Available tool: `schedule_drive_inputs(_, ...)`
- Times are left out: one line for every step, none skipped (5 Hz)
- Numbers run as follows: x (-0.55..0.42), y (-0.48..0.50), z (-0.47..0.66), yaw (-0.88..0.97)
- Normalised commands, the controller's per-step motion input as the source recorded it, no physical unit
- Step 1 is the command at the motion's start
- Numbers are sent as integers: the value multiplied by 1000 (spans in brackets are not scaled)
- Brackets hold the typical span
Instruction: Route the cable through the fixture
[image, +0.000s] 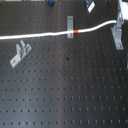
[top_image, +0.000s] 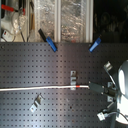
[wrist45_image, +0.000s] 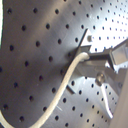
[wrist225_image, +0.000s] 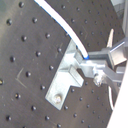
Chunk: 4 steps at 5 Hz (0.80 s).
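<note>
While clamped in the gripper (top_image: 91, 85), the cable (top_image: 40, 88) stretches away from it.

Two blue clamps (top_image: 51, 44) (top_image: 95, 45) sit at the black perforated board's (top_image: 50, 70) edge, well apart from the gripper (top_image: 102, 89).

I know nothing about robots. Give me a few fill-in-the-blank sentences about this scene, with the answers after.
1. The cable is white with one short ____ band.
2. The hand is shut on the ____.
3. The board under everything is black and dotted with rows of ____.
4. In the first exterior view the cable runs ____ the fixture.

Answers: red-orange; cable; holes; in front of
</note>
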Motion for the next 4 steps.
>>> schedule_drive_inputs(79, -27, -577, 117)
schedule_drive_inputs(133, -27, -199, 0)
schedule_drive_inputs(0, 0, 23, 0)
schedule_drive_inputs(-431, -76, 602, 77)
